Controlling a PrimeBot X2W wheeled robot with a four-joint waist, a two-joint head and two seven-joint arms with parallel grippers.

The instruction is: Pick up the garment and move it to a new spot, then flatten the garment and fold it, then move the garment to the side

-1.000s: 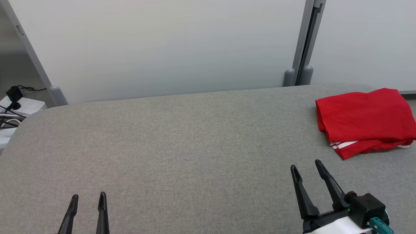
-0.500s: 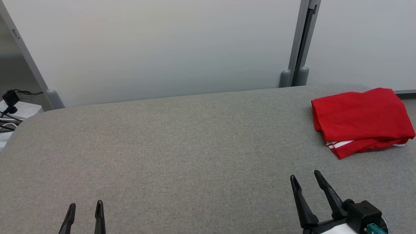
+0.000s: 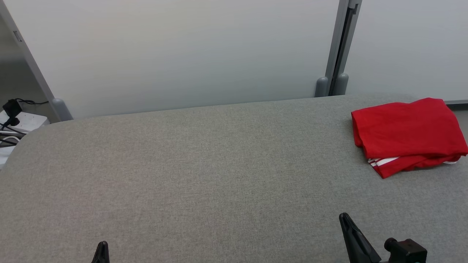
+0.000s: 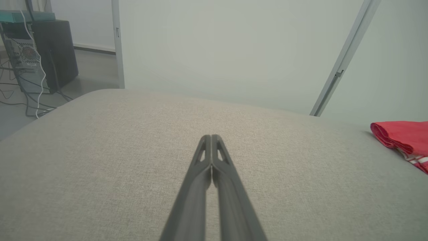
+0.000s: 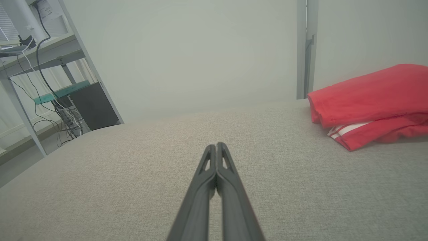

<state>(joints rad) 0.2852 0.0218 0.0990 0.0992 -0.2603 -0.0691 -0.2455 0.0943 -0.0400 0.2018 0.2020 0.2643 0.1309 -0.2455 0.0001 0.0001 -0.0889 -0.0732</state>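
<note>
Both tools are closed up and empty. On the left gripper (image 4: 211,137) the two dark fingers are pressed together from the tips down with nothing between them. The right gripper (image 5: 216,145) looks the same to me, fingers flat against each other and pinching nothing. From the head camera I see their tips poking up at the bottom of the picture, the left one over the near left part of the bench (image 3: 219,164) and the right one over the near right part. I cannot tell whether either touches the grey cloth top.

The garment (image 3: 407,129) lies folded by the bench's far right corner, close to the far edge and well apart from both grippers. It is red, a rough rectangle in several layers. White stripes (image 3: 382,162) peek out from a lower layer along its near side, where one red corner sticks out toward me.

Beyond the far edge stand pale partition panels (image 3: 182,54) joined by a grey post (image 3: 338,47). Off the far left corner I see a white power strip (image 3: 22,120) with a black plug and cables.
</note>
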